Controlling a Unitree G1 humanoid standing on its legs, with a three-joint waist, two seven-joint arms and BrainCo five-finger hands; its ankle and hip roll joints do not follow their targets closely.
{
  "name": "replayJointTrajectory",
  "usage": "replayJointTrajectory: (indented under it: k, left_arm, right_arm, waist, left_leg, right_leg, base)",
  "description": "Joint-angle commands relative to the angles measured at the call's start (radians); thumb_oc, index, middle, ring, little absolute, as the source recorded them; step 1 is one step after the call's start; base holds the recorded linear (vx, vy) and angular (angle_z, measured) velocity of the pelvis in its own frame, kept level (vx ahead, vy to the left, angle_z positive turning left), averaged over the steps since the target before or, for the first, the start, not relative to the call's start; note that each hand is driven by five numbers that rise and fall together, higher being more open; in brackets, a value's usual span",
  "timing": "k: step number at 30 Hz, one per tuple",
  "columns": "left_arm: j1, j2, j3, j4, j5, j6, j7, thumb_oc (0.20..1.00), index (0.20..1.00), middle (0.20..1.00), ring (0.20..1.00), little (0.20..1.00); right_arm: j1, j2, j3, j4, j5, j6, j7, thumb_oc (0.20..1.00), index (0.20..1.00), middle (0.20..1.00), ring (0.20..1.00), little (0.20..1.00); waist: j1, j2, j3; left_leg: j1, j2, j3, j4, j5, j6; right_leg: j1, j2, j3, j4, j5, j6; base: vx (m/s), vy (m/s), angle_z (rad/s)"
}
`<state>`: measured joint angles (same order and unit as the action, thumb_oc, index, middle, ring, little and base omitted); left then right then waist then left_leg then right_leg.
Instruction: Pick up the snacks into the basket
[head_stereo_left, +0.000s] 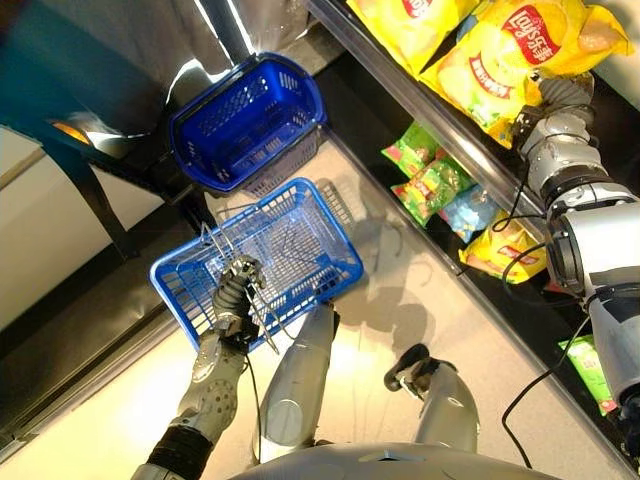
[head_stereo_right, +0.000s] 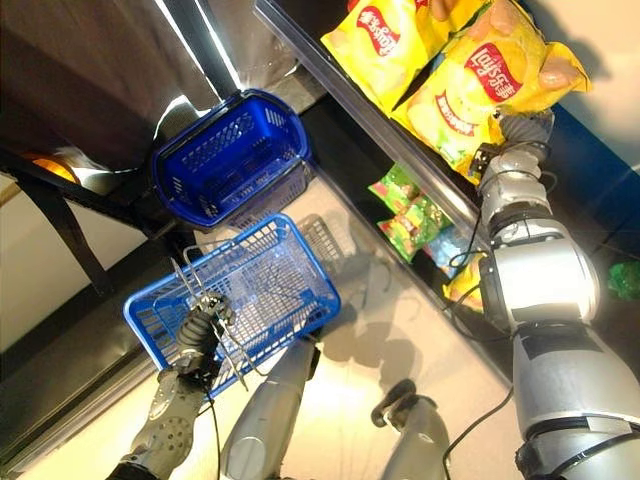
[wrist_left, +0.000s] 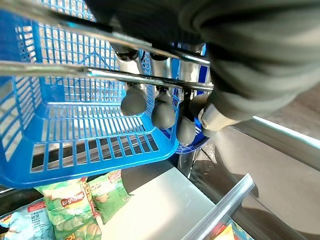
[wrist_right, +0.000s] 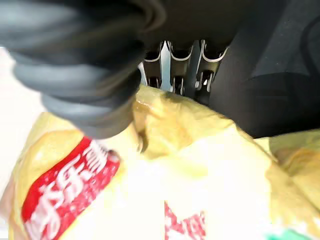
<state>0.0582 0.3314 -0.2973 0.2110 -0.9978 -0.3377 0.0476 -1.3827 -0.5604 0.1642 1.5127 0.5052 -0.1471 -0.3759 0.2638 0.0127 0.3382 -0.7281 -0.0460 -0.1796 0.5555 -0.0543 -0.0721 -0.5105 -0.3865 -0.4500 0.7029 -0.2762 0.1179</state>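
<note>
1. Looking down from the left eye view, the left hand (head_stereo_left: 236, 290) hangs low with its fingers curled round the wire handles (head_stereo_left: 222, 262) of a light blue basket (head_stereo_left: 290, 240), carried out in front so its open top faces up, ready to take what comes. A second, darker blue basket (head_stereo_left: 248, 120) sits apart behind it. The right arm reaches up to the top shelf (head_stereo_left: 420, 110), where the right hand (head_stereo_left: 560, 95) sits against a yellow chip bag (head_stereo_left: 520, 55), the snack it seems to be after.

2. From the right eye view, the same reach shows plainly: the right hand (head_stereo_right: 520, 130) is tucked behind the lower edge of the yellow chip bag (head_stereo_right: 480, 80), so I cannot tell how its fingers lie. On the lower shelf sit green snack packets (head_stereo_right: 405, 215), untouched.

3. The left wrist view shows the fingers (wrist_left: 134, 100) hooked over both handle wires (wrist_left: 100, 75), which is why the basket (wrist_left: 75, 130) hangs level. It looks empty; green snack packets (wrist_left: 75, 210) lie on the shelf beyond it.

4. The right wrist view has the fingers (wrist_right: 172, 67) pressed at the crinkled top of the yellow chip bag (wrist_right: 165, 180). Whether they have closed on it I cannot tell. The bag is still on its shelf and not yet over the basket.
</note>
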Motion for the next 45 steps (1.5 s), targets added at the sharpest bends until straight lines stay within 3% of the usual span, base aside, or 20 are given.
replayJointTrajectory:
  k: [1,16,21,25,26,27,34,36,45]
  left_arm:
    - [-0.027,0.034,0.004,-0.166,0.001,-0.061,-0.046,0.2,0.2,0.2,0.2,0.2]
    - [-0.032,0.045,0.011,-0.161,0.011,-0.074,-0.045,0.2,0.2,0.2,0.2,0.2]
    - [-0.053,0.039,0.012,-0.15,0.021,-0.087,-0.033,0.2,0.2,0.2,0.2,0.2]
    - [-0.086,0.022,0.016,-0.134,0.029,-0.103,-0.017,0.2,0.2,0.2,0.2,0.2]
    - [-0.089,0.017,0.019,-0.13,0.031,-0.104,-0.012,0.2,0.2,0.2,0.2,0.2]
    - [-0.091,0.012,0.023,-0.13,0.03,-0.108,-0.011,0.2,0.2,0.2,0.2,0.2]
    - [-0.091,-0.009,0.046,-0.129,0.039,-0.122,0.002,0.2,0.2,0.2,0.2,0.2]
    - [-0.086,-0.026,0.059,-0.136,0.038,-0.124,0.003,0.2,0.2,0.2,0.2,0.2]
    - [-0.068,-0.074,0.07,-0.213,0.017,-0.143,-0.002,0.2,0.2,0.2,0.2,0.2]
  right_arm:
    - [-0.095,-0.063,0.036,-0.004,0.029,-0.038,-0.014,0.2,0.2,0.2,0.2,0.2]
    - [-0.082,-0.057,0.029,-0.029,0.04,-0.052,-0.027,0.2,0.2,0.2,0.2,0.2]
    - [-0.044,-0.019,0.021,-0.069,0.021,-0.074,-0.049,0.2,0.2,0.2,0.2,0.2]
    - [0.028,0.065,0.002,-0.144,-0.008,-0.108,-0.076,0.2,0.2,0.2,0.2,0.2]
    - [0.054,0.082,0.0,-0.177,-0.019,-0.116,-0.082,0.2,0.2,0.2,0.2,0.2]
    - [0.076,0.099,-0.013,-0.212,-0.021,-0.127,-0.086,0.2,0.2,0.2,0.2,0.2]
    - [0.27,0.18,-0.037,-0.484,-0.112,-0.164,-0.112,0.2,0.2,0.2,0.2,0.2]
    - [0.413,0.216,-0.039,-0.683,-0.196,-0.17,-0.123,0.2,0.2,0.2,0.2,0.2]
    - [0.711,0.299,-0.049,-1.047,-0.361,-0.201,-0.124,0.2,0.2,0.2,0.2,0.2]
  waist:
    - [0.023,0.032,-0.018]
    - [0.015,0.03,-0.026]
    - [-0.004,0.024,-0.026]
    - [-0.042,0.011,-0.023]
    - [-0.051,0.007,-0.024]
    - [-0.06,0.008,-0.021]
    - [-0.114,-0.006,-0.022]
    - [-0.134,-0.009,-0.019]
    - [-0.158,-0.015,-0.031]
  left_leg:
    - [0.031,-0.007,0.058,-0.028,-0.061,0.078]
    - [0.039,-0.005,0.064,-0.027,-0.063,0.079]
    - [0.056,0.001,0.073,-0.021,-0.067,0.08]
    - [0.08,0.013,0.087,-0.007,-0.079,0.08]
    - [0.085,0.016,0.09,-0.006,-0.081,0.079]
    - [0.079,0.018,0.096,-0.016,-0.05,0.083]
    - [0.097,0.033,0.117,-0.009,-0.055,0.081]
    - [0.104,0.035,0.124,-0.012,-0.053,0.081]
    - [0.115,0.033,0.124,-0.025,-0.05,0.086]
  right_leg:
    - [-0.08,0.024,0.033,0.042,0.093,0.04]
    - [-0.08,0.027,0.043,0.047,0.094,0.04]
    - [-0.069,0.033,0.055,0.045,0.097,0.039]
    - [-0.053,0.047,0.075,0.033,0.102,0.032]
    - [-0.049,0.05,0.08,0.03,0.102,0.03]
    - [-0.055,0.05,0.07,0.018,0.129,0.014]
    - [-0.048,0.062,0.095,0.002,0.14,0.007]
    - [-0.043,0.063,0.1,-0.006,0.143,0.006]
    - [-0.042,0.054,0.103,-0.012,0.145,0.009]
  base:
    - [0.0,0.0,0.0]
    - [0.0,0.0,0.0]
    - [0.0,0.008,-0.01]
    - [-0.02,0.036,-0.07]
    - [-0.11,0.062,-0.16]
    - [-0.12,0.061,-0.27]
    - [-0.04,0.036,-0.27]
    - [-0.03,0.013,-0.19]
    - [0.0,0.002,-0.04]
